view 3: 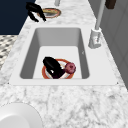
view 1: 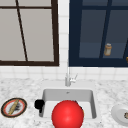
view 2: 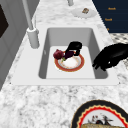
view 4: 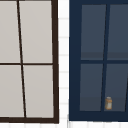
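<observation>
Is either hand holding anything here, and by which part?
The right hand pinches the dark red vegetable by its body, over the plate. Left hand holds nothing.

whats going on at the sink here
One black hand is down in the sink, its fingers curled round a dark red vegetable on a red-rimmed plate. The left hand hangs by the sink's left front edge with fingers curled, holding nothing. On the counter lie a patterned plate to the left and a white plate to the right.
</observation>
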You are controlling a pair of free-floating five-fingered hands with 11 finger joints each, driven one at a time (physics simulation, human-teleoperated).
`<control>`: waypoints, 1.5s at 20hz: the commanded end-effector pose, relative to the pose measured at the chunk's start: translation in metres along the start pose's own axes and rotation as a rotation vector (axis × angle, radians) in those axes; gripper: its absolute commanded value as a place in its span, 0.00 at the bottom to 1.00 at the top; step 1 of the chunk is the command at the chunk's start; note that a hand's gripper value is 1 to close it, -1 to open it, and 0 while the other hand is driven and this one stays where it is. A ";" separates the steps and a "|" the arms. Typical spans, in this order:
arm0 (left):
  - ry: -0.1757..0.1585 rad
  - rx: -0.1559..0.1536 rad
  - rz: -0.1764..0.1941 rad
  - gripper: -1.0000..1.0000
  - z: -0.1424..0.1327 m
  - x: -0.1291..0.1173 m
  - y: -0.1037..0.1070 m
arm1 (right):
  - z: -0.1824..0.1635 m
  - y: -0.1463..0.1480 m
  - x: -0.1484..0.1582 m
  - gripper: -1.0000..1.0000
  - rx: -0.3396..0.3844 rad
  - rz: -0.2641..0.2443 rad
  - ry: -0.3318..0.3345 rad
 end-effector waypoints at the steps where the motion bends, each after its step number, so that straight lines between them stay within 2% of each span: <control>1: 0.000 0.000 0.000 0.50 0.000 0.000 0.000 | 0.008 0.016 -0.012 1.00 0.023 -0.111 -0.007; 2: 0.000 0.000 0.000 0.50 0.000 0.000 0.000 | 0.009 0.017 -0.015 1.00 -0.005 -0.131 -0.008; 3: 0.000 0.000 0.000 0.50 0.000 0.000 0.000 | 0.007 0.015 -0.015 1.00 -0.020 -0.126 -0.003; 5: 0.000 0.000 0.000 0.50 0.000 0.000 0.000 | 0.005 0.011 -0.003 1.00 -0.073 -0.066 -0.016; 6: 0.000 0.000 0.000 0.50 0.000 0.000 0.000 | 0.006 0.009 0.000 1.00 -0.079 -0.056 -0.012; 8: 0.000 0.000 0.000 0.50 0.000 0.000 0.000 | 0.004 0.006 -0.006 1.00 -0.109 -0.078 -0.007; 11: 0.000 0.000 0.000 0.50 0.000 0.000 0.000 | 0.010 -0.023 -0.012 1.00 -0.088 -0.106 0.015; 17: 0.000 0.000 0.000 0.50 0.000 0.000 0.000 | 0.019 -0.060 -0.022 1.00 -0.020 -0.080 0.020; 30: 0.000 0.000 0.000 0.50 0.000 0.000 0.000 | 0.038 -0.138 -0.052 1.00 0.038 -0.042 -0.005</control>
